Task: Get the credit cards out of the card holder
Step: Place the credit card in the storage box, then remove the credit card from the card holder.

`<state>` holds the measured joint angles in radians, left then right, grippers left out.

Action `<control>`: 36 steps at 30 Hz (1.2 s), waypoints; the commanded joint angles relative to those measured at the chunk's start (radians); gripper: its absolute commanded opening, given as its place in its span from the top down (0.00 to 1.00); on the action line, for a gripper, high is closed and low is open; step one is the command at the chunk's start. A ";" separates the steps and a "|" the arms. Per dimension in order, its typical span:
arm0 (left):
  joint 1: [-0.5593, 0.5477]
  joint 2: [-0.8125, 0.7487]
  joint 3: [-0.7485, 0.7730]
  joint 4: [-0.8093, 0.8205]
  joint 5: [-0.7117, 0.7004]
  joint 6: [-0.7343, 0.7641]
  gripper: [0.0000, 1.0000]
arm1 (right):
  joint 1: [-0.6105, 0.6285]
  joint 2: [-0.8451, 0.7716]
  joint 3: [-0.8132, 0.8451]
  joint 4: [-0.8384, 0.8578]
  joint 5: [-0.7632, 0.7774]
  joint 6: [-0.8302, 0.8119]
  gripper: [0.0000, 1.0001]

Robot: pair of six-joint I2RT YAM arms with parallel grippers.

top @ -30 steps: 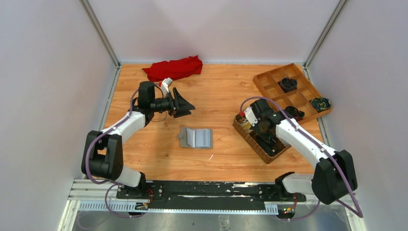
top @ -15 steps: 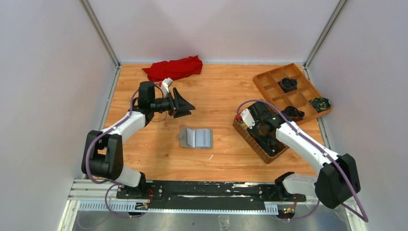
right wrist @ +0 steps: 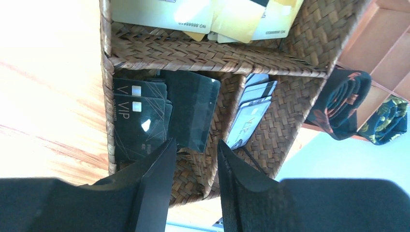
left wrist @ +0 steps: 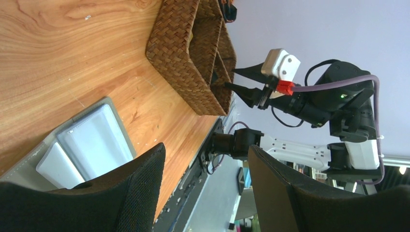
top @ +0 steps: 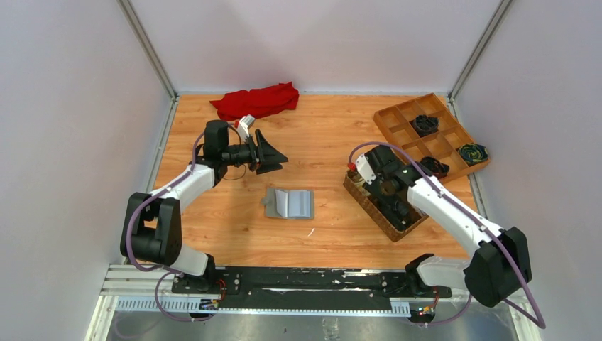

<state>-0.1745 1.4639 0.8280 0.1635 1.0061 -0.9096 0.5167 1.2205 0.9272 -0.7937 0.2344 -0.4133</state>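
Note:
The grey card holder (top: pixel 289 204) lies open on the wooden table, its lighter inside up; the left wrist view shows it too (left wrist: pixel 92 145). My left gripper (top: pixel 273 158) hovers behind it, open and empty (left wrist: pixel 208 154). My right gripper (top: pixel 392 202) points down into the brown woven basket (top: pixel 362 199). Its jaws (right wrist: pixel 196 145) stand apart with nothing between them. Just beyond the tips, black cards (right wrist: pixel 138 121) lie in one compartment with another black card (right wrist: pixel 193 113) leaning on them. Tan-gold (right wrist: pixel 241 19) and pale (right wrist: pixel 159 12) credit cards fill the neighbouring compartment.
A wooden divided tray (top: pixel 389 114) with rolled dark cloths stands at the back right, close behind the basket. A red cloth (top: pixel 257 101) lies at the back edge. A third basket compartment holds white and black cards (right wrist: pixel 251 113). Grey walls enclose the table.
My right arm has shifted slightly over the basket. The left arm and the card holder have not moved.

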 commanded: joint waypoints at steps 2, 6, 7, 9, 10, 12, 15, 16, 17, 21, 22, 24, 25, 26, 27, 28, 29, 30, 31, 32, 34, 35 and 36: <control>-0.006 -0.012 0.005 0.003 0.020 -0.003 0.34 | -0.013 -0.001 0.067 -0.047 0.015 0.063 0.59; -0.006 -0.017 0.002 0.003 0.021 -0.003 0.34 | -0.029 0.010 0.116 -0.047 0.004 0.108 0.58; -0.008 -0.019 0.000 0.002 0.018 -0.003 0.34 | -0.033 0.012 0.147 -0.047 -0.011 0.127 0.58; -0.011 -0.022 -0.007 0.003 0.009 0.000 0.34 | -0.033 0.019 0.203 -0.046 -0.052 0.169 0.58; -0.016 -0.023 -0.012 0.003 0.004 0.001 0.33 | -0.034 0.023 0.232 -0.037 -0.067 0.208 0.58; -0.029 -0.027 -0.027 0.001 -0.008 -0.003 0.33 | -0.034 0.042 0.287 -0.014 -0.139 0.299 0.58; -0.062 -0.034 -0.062 0.003 -0.036 -0.002 0.34 | -0.032 0.080 0.318 0.093 -0.342 0.488 0.59; -0.075 -0.036 -0.075 0.003 -0.046 0.000 0.35 | -0.031 0.090 0.301 0.161 -0.414 0.559 0.59; -0.087 -0.035 -0.087 0.003 -0.057 0.001 0.35 | -0.026 0.093 0.267 0.244 -0.474 0.632 0.60; -0.102 -0.021 -0.143 0.004 -0.111 0.016 0.36 | 0.060 0.121 0.128 0.553 -0.589 0.862 0.60; -0.102 -0.012 -0.154 0.004 -0.122 0.023 0.36 | 0.084 0.141 0.117 0.584 -0.591 0.886 0.60; -0.102 0.015 -0.176 0.002 -0.138 0.034 0.36 | 0.122 0.187 0.107 0.623 -0.598 0.934 0.61; -0.102 0.034 -0.184 0.003 -0.142 0.043 0.36 | 0.141 0.205 0.098 0.643 -0.605 0.956 0.61; -0.102 0.053 -0.191 0.003 -0.145 0.051 0.37 | 0.153 0.224 0.084 0.671 -0.613 0.984 0.61; -0.102 0.076 -0.198 0.002 -0.145 0.062 0.37 | 0.163 0.239 0.070 0.699 -0.619 1.012 0.61; -0.102 0.094 -0.204 0.002 -0.151 0.069 0.37 | 0.172 0.252 0.051 0.733 -0.626 1.041 0.61; -0.100 0.112 -0.208 0.003 -0.158 0.077 0.38 | 0.181 0.264 0.026 0.766 -0.627 1.065 0.61; -0.100 0.130 -0.211 0.002 -0.168 0.083 0.38 | 0.188 0.273 0.010 0.782 -0.620 1.083 0.61; -0.099 0.147 -0.215 0.003 -0.174 0.086 0.39 | 0.195 0.284 -0.001 0.818 -0.616 1.096 0.61; -0.099 0.160 -0.218 0.002 -0.178 0.091 0.40 | 0.197 0.294 -0.007 0.830 -0.613 1.101 0.61; -0.097 0.169 -0.225 0.003 -0.200 0.098 0.40 | 0.201 0.320 -0.012 0.839 -0.616 1.102 0.61; -0.097 0.166 -0.231 0.003 -0.215 0.101 0.40 | 0.202 0.332 -0.011 0.841 -0.615 1.103 0.61; -0.096 0.162 -0.235 0.003 -0.227 0.103 0.40 | 0.201 0.344 -0.015 0.848 -0.617 1.104 0.61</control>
<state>-0.2745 1.6253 0.6094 0.1661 0.8333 -0.8440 0.7044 1.5295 0.9264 -0.0349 -0.3717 0.6350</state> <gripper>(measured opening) 0.599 0.389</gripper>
